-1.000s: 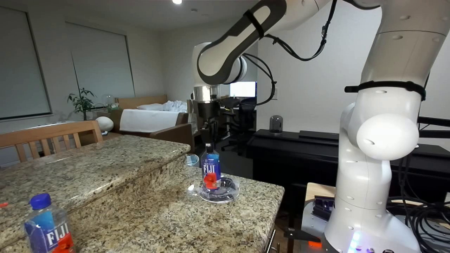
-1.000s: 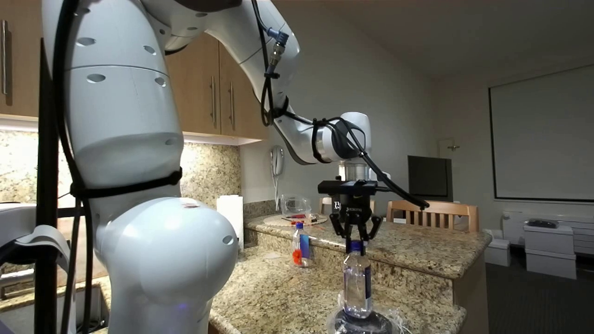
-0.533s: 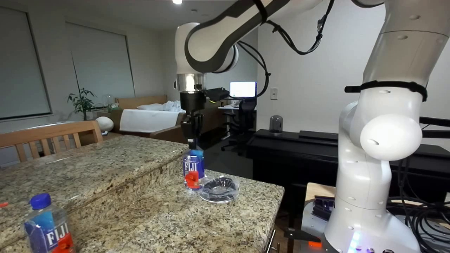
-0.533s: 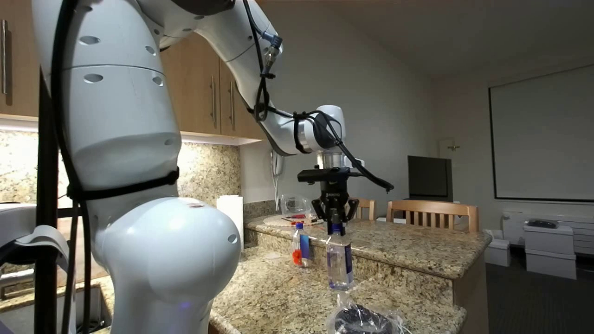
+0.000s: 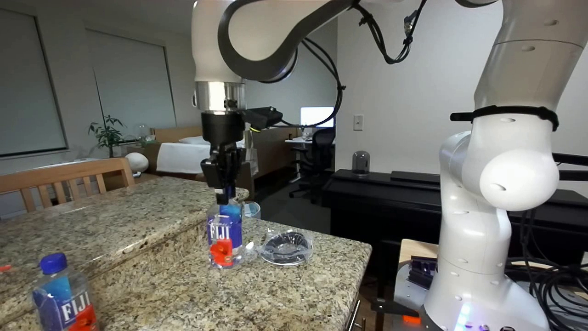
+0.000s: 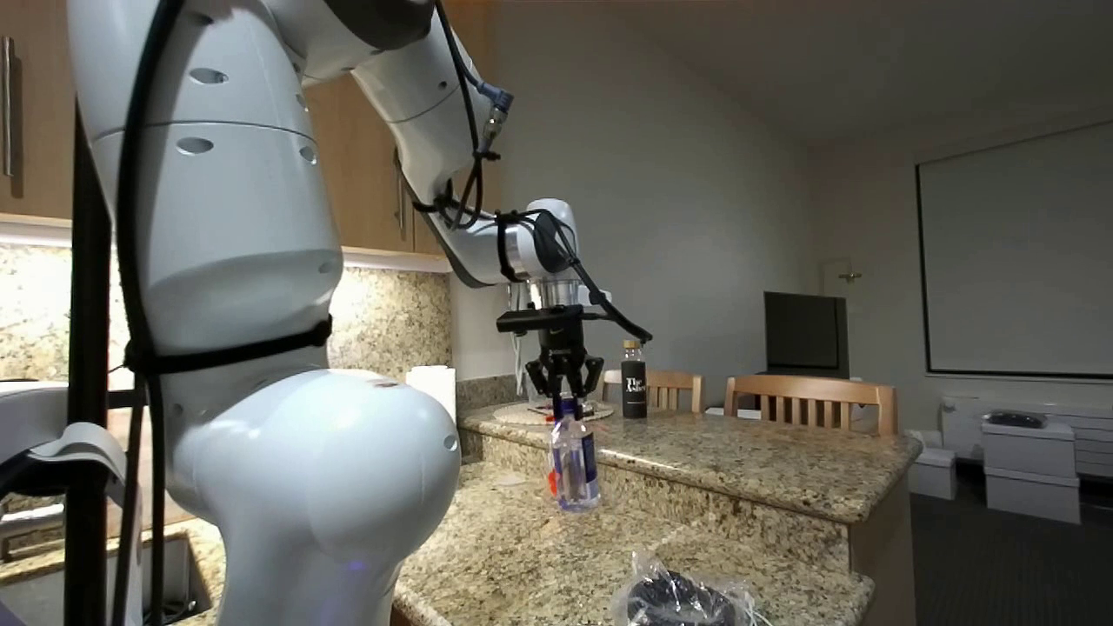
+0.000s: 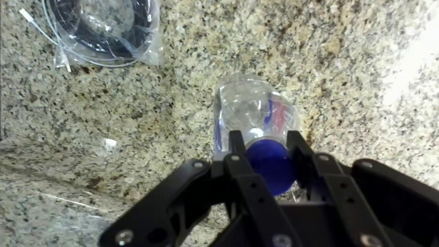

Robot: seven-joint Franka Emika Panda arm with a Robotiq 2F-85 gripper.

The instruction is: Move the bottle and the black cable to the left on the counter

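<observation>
Gripper [image 7: 265, 141] pinches Fiji water bottle [image 5: 225, 236] by blue cap [image 7: 271, 164], roughly upright over lower granite counter [image 5: 220, 299]; cannot tell whether base touches. Bagged coil of black cable [image 6: 674, 602] lies on counter, apart from bottle. Another Fiji bottle [image 5: 64, 294] upright, well apart from both.

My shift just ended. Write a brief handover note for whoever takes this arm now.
Claw: closed on the blue cap of the Fiji bottle.
Bottle: roughly upright, apparently lifted off the lower counter.
Black cable: coiled, bagged, on that counter, right of the bottle in both exterior views.
Done: bottle gripped.
To do: set it down and release; then, likely, shift the cable left.
Mind the second Fiji bottle, standing farther left in an exterior view.
</observation>
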